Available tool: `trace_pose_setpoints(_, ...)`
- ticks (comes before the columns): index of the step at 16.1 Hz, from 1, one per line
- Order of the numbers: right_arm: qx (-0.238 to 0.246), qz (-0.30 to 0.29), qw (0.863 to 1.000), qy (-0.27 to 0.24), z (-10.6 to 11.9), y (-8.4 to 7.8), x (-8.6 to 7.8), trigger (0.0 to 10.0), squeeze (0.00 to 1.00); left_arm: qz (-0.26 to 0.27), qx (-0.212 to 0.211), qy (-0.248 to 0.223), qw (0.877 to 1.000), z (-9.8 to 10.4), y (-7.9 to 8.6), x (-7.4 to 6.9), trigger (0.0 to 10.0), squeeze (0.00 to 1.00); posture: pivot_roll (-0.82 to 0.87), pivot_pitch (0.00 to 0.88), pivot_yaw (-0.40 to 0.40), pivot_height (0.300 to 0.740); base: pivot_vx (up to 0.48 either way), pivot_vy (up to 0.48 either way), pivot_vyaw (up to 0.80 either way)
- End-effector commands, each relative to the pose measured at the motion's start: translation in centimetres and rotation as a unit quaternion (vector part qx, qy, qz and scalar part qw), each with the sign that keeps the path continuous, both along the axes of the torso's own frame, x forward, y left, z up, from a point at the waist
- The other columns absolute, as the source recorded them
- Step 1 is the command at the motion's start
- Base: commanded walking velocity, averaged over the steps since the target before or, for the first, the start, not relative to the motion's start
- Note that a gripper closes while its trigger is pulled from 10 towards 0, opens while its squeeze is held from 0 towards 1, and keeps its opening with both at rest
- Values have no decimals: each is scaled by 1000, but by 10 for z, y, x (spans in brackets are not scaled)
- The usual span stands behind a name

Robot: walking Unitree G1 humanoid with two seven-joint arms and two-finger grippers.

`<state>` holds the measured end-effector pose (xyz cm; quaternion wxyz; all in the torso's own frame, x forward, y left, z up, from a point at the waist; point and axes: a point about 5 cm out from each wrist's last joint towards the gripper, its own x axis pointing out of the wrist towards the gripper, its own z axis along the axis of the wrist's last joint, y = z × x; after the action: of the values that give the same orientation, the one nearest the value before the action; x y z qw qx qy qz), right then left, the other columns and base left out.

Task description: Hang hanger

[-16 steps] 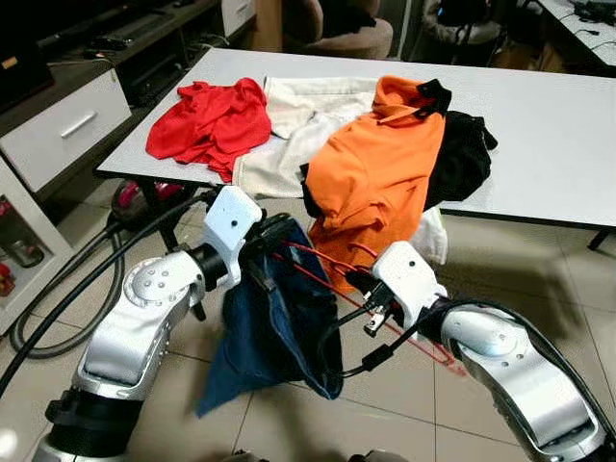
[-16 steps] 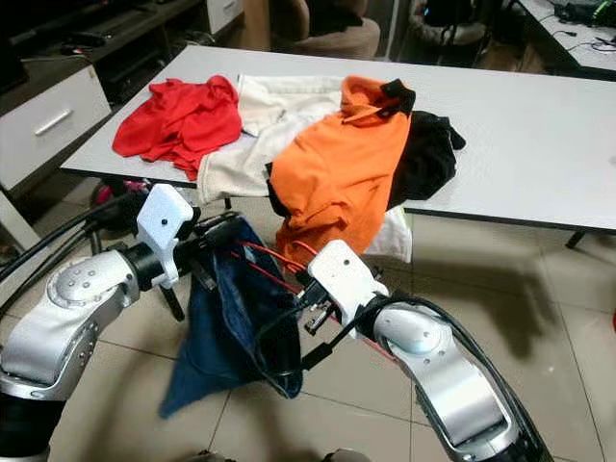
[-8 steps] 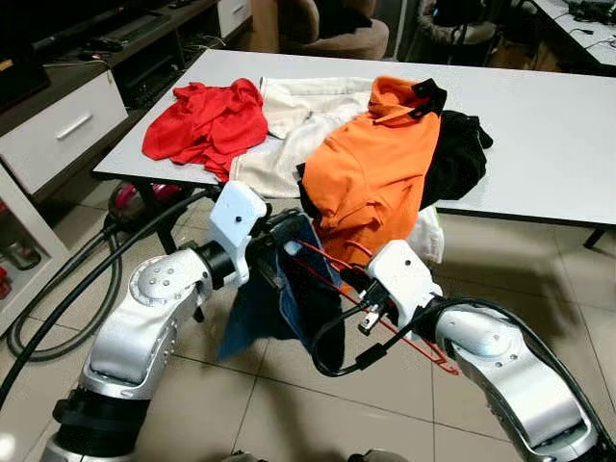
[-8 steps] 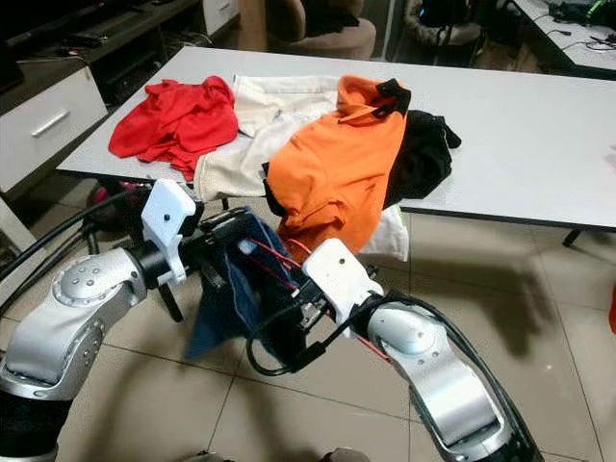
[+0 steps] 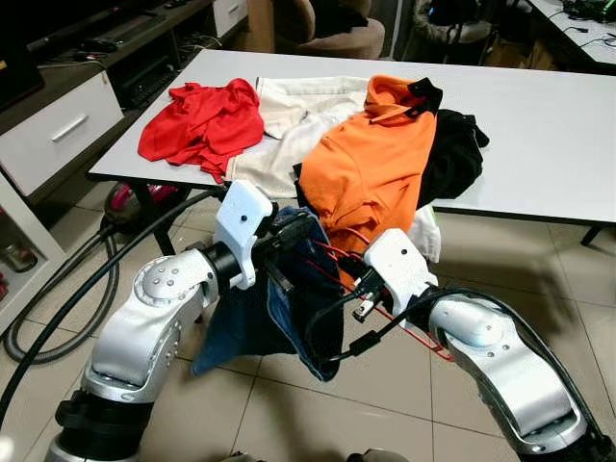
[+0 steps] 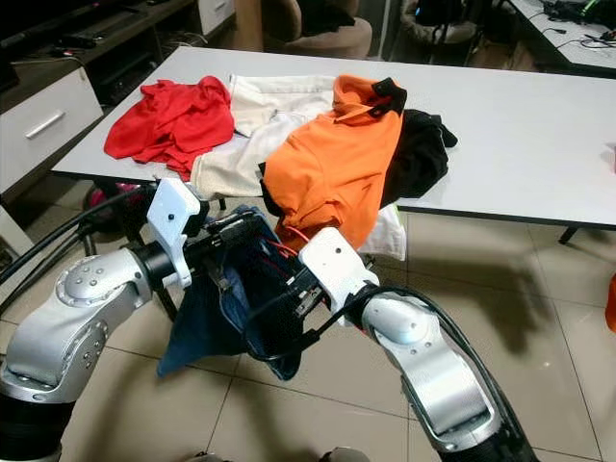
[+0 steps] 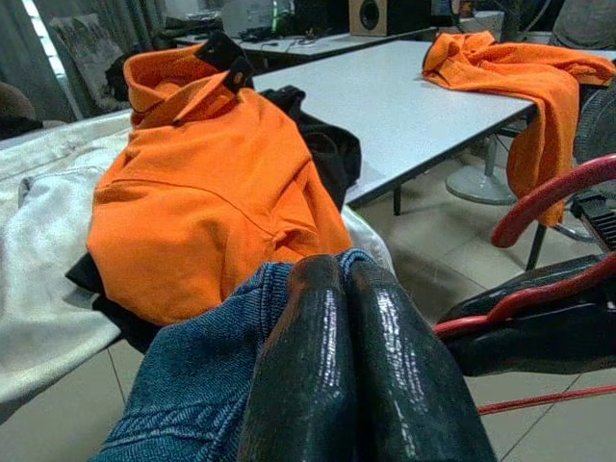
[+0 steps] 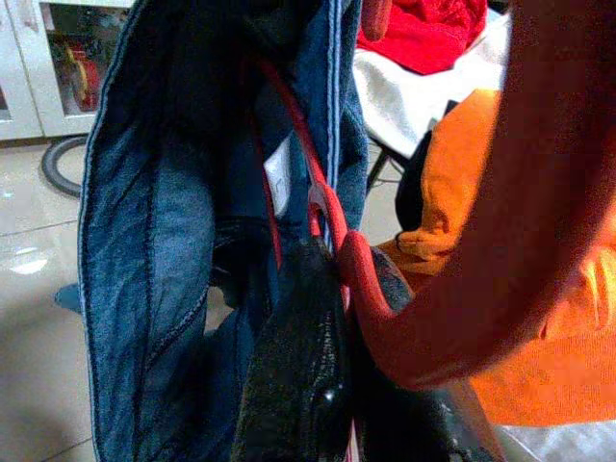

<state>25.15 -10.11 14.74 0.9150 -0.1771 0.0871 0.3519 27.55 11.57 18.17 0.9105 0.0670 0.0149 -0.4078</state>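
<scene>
Red top (image 5: pixel 204 117), orange shirt (image 5: pixel 375 164) on white table (image 5: pixel 539 125).

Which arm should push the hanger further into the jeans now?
Right: its tool is shut on the red hanger, already partly inside the denim garment. The left tool is shut on the denim, holding it.

White table (image 5: pixel 539 125), clothes piled at near-left end. Red garment (image 5: pixel 202 120) at left corner, touching cream garment (image 5: pixel 289 130) beside it. Orange polo (image 5: pixel 371 164) over cream one, draped past near edge toward tiled floor (image 5: pixel 539 279). Black garment (image 5: pixel 457 154) tucked under orange polo's right side. White cloth (image 5: pixel 426 234) hanging below table edge. Right half of tabletop bare except for another orange garment over far right end.
</scene>
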Motion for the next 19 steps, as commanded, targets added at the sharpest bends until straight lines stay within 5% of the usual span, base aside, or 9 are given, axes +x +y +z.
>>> trace_pose_setpoints(1,4,-3,1000,-20,8,2,4,10000,0,-23,-5,-15,1000,9,-9,-3,10000,0,-167,0,30,740,0,0,0)
trace_pose_setpoints(4,17,0,999,-27,13,5,6,10000,0,5,-9,-17,1000,11,-8,4,10000,0,-171,0,34,740,0,0,0)
trace_pose_setpoints(5,22,0,999,-32,14,6,6,10000,0,3,-15,-15,1000,12,-9,5,10000,110,-171,0,34,740,0,0,0)
trace_pose_setpoints(6,32,0,999,-43,19,6,8,10000,0,-7,-23,-10,1000,14,-10,4,10000,1000,-170,0,37,740,0,0,0)
trace_pose_setpoints(16,60,6,993,-99,32,2,13,10000,0,-37,-30,8,999,14,-7,-5,10000,1000,-168,0,30,740,0,0,0)
trace_pose_setpoints(19,61,4,993,-104,32,-3,15,10000,0,-11,-49,-5,999,21,6,2,10000,1000,-166,0,26,740,0,0,0)
